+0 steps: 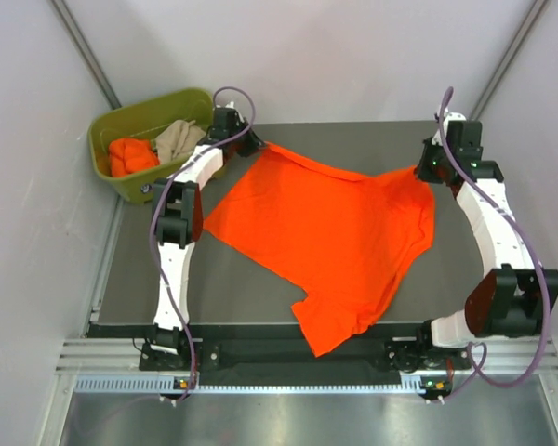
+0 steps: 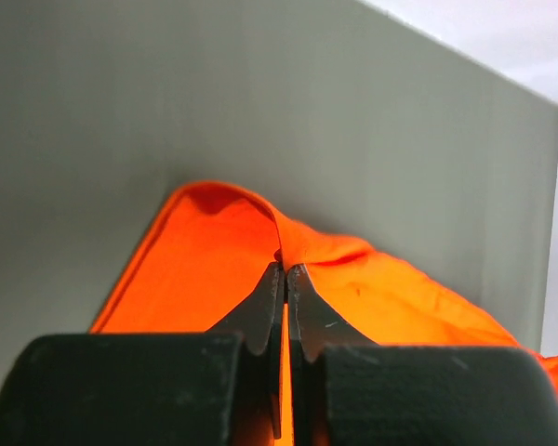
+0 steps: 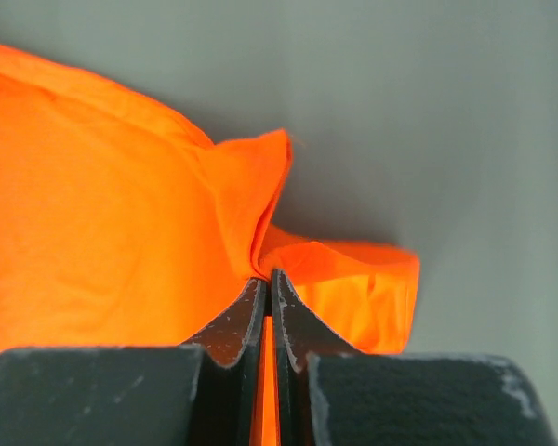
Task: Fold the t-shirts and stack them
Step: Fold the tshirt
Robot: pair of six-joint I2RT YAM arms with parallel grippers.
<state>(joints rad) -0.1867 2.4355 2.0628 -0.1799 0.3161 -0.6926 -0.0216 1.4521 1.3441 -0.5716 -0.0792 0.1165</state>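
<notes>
The grey table carries one orange t-shirt, spread nearly flat across its middle, ready for folding. The green bin at the far left corner holds another orange shirt and a beige shirt, waiting their turn. The left claw and right claw are each clamped on a far corner of the t-shirt, seemingly to keep it taut.
</notes>
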